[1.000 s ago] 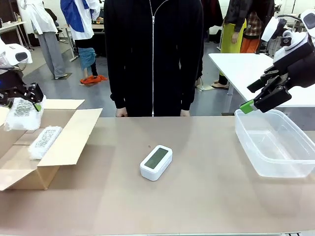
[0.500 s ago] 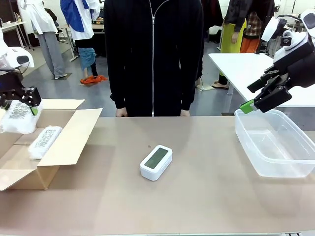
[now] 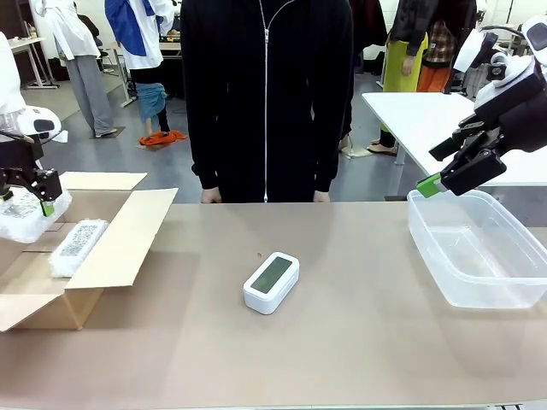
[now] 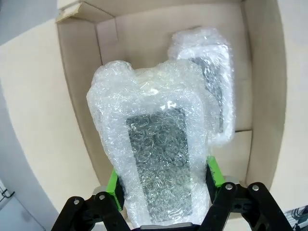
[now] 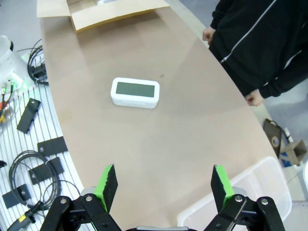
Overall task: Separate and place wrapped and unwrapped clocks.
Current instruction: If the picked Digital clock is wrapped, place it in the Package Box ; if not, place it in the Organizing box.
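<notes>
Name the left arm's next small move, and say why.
Probably lower a little into the cardboard box: the left tool is shut on a wrapped bundle held over the box's bare floor, beside the second wrapped bundle already lying inside.

I see crinkly, translucent bubble wrap on the bundle at mid-frame, a matt brown cardboard box behind it, a smooth white plastic clock, and a glossy clear plastic tub.
</notes>
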`<state>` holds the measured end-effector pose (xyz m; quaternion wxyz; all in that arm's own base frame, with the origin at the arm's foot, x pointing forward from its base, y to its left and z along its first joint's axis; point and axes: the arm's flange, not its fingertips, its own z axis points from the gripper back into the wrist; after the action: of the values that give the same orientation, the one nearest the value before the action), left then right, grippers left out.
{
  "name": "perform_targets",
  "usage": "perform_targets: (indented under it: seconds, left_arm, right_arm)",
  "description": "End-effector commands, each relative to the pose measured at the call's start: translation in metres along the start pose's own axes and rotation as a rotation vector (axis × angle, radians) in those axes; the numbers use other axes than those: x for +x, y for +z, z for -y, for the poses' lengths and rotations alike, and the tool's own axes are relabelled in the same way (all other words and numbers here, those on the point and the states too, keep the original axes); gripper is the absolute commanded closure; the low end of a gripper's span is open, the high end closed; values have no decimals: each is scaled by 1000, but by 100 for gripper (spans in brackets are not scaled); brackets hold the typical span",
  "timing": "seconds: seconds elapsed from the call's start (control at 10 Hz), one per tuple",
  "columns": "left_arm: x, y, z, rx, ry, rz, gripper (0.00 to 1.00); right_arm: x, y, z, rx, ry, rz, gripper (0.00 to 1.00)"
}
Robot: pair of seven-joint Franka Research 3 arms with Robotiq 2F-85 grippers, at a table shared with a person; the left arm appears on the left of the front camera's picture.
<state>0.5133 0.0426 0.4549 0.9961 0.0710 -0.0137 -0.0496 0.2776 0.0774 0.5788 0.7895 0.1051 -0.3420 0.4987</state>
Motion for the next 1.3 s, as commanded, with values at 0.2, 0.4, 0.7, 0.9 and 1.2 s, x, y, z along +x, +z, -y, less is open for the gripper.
perform_targets:
  seconds: [0.2, 0.4, 0.7, 0.9, 1.2]
  left_arm:
    - [38, -14, -1, 2, -51, 35, 20]
    - [47, -28, -5, -15, -21, 24, 20]
    - [43, -33, -7, -31, -38, 23, 0]
    - [40, -34, -5, -27, -47, 15, 0]
    - [18, -27, -10, -37, -18, 11, 0]
  right_arm:
    - [0, -2, 0, 21, -2, 9, 0]
    - [0, -2, 0, 21, -2, 9, 0]
    - [0, -2, 0, 21, -2, 9, 0]
    - [0, -2, 0, 21, -2, 9, 0]
    - [0, -2, 0, 21, -2, 9, 0]
